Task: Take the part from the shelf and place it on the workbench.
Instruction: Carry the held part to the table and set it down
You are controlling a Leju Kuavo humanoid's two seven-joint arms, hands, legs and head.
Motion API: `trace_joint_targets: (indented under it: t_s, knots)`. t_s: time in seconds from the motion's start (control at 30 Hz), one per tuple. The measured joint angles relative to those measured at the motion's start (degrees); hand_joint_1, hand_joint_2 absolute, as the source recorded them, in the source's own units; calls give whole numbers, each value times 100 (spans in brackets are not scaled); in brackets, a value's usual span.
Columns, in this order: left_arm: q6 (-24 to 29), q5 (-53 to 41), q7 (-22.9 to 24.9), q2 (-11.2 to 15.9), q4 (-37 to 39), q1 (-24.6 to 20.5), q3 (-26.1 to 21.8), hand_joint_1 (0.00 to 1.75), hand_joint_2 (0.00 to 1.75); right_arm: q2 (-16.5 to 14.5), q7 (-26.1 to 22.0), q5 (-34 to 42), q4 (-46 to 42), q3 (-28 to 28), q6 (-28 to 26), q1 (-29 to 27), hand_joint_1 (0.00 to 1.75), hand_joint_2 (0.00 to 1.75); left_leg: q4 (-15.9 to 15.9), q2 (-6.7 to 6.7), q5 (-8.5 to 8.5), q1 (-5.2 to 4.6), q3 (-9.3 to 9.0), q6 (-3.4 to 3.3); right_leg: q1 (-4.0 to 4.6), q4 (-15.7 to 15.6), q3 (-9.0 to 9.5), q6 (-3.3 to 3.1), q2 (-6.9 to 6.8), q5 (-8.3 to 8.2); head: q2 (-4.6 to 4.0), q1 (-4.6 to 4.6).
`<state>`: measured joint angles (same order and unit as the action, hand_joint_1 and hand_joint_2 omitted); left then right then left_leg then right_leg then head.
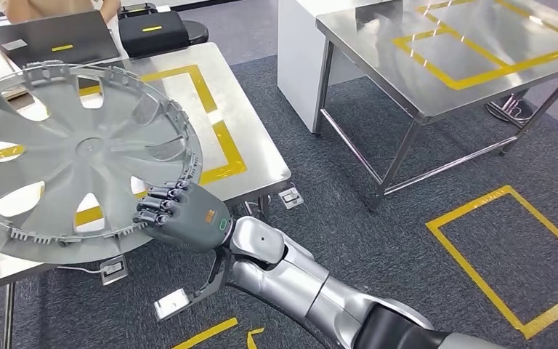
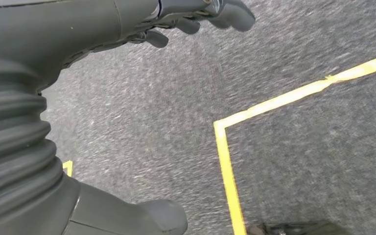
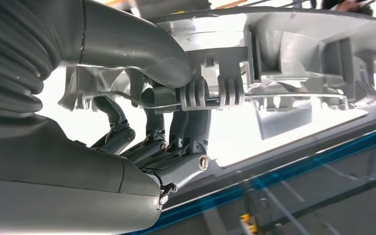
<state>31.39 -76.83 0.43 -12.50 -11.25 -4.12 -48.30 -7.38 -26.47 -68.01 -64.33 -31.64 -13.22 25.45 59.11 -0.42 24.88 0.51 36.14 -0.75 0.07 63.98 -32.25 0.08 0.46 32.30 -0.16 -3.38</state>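
Observation:
The part is a large silver wheel cover [image 1: 80, 153], held tilted over the steel table [image 1: 254, 156] marked with yellow tape. My right hand [image 1: 178, 214] grips its near rim, fingers curled over the edge. In the right wrist view the thumb lies on one face of the wheel cover [image 3: 293, 54] and the fingers [image 3: 186, 132] hook the ribbed rim from the other side. My left hand [image 2: 93, 29] hangs over grey carpet, fingers apart and holding nothing.
A second steel workbench [image 1: 436, 80] with a yellow taped rectangle stands at the back right, beside a white cabinet [image 1: 298, 58]. A black case [image 1: 152, 29] and a person [image 1: 43, 7] are behind the near table. Yellow tape squares [image 1: 508, 254] mark the carpet.

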Motion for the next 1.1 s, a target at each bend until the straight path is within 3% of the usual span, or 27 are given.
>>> trace_joint_targets:
  t_s: [0.1,0.13,0.17,0.23,0.27,0.33,0.4,0.67,0.9,1.1]
  knots:
    - [-15,-33,2,-2,1,-13,15,0,175,-148,10,-26,394,-109,36,312,175,175,-2,-1,85,6,-74,-20,-51,936,-654,92,-9,294,1,-18]
    - [-15,-46,4,-3,1,-8,25,0,175,-199,39,-47,538,-141,50,400,175,175,-1,-6,122,11,-116,-12,-67,1058,-803,116,-12,289,1,-19]
    - [-15,-57,6,-3,2,-3,34,0,175,-248,69,-73,681,-168,60,491,175,175,1,-16,161,19,-169,2,-83,988,-861,132,-15,161,0,-19]
    - [-15,-77,8,-7,4,2,53,0,175,-336,124,-140,965,-215,71,677,175,175,7,-40,248,41,-281,54,-105,345,-732,132,-21,-390,0,-23]
    - [-15,-91,7,-9,5,-1,63,0,175,-379,137,-170,1113,-239,72,777,175,175,12,-48,284,49,-322,88,-92,19,-652,117,-24,-575,0,-16]
    - [-15,-122,1,-11,7,-8,82,0,175,-479,143,-220,1406,-288,70,983,175,175,20,-51,338,52,-354,170,-58,-358,-562,57,-19,-734,1,-19]
    - [-12,-144,-12,-11,7,-8,92,0,175,-608,145,-254,1703,-330,67,1179,175,175,21,-44,363,44,-354,201,-47,-417,-534,24,-6,-758,1,-21]
    - [32,-218,10,-11,8,-7,126,0,175,-855,137,-323,2297,-393,64,1523,175,175,-46,-33,357,43,-410,173,-47,-429,-517,-1,13,-760,1,-8]
    - [138,-465,107,-5,9,-22,322,0,175,-1194,259,-164,3219,-735,329,2091,175,175,-145,-23,357,48,-474,292,-32,-429,-495,-59,17,-730,1,-10]
    - [244,-621,104,-12,14,-57,446,0,175,-1238,660,492,3434,-1059,472,2387,175,175,-125,-24,355,45,-473,297,-35,-440,-472,-51,16,-747,1,-11]
